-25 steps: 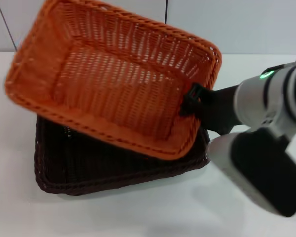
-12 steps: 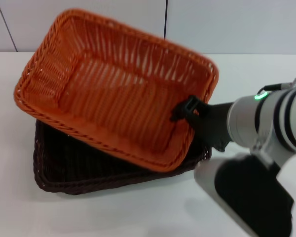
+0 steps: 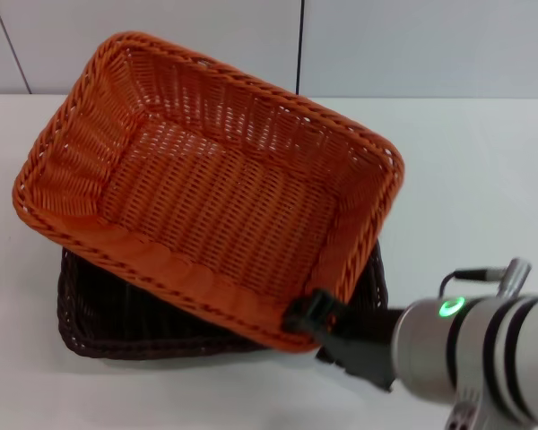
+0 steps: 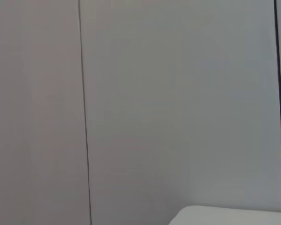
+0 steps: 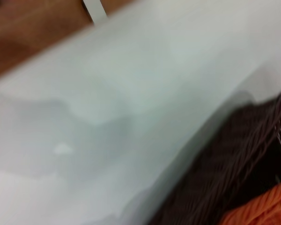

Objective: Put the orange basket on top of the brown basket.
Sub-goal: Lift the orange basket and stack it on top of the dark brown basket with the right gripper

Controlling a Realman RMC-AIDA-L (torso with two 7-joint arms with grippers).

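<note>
Orange basket: the bright orange rectangular woven wicker basket lies askew on top of the brown basket, tilted, its near right corner jutting past the brown rim; in the right wrist view only an orange corner shows.
Brown basket: the dark chocolate-brown rectangular woven wicker basket sits on the white bench, mostly covered by the orange basket; its weave fills the right wrist view's corner.
Right gripper: the black gripper sits at the orange basket's near right rim, its fingers part open at that rim.
Change: a second ago the right gripper held the orange basket's right-hand rim farther back; it has since swung round toward the robot, and the orange basket has turned and settled lower over the brown basket.
Left gripper: out of sight; its wrist camera faces a pale wall panel.
</note>
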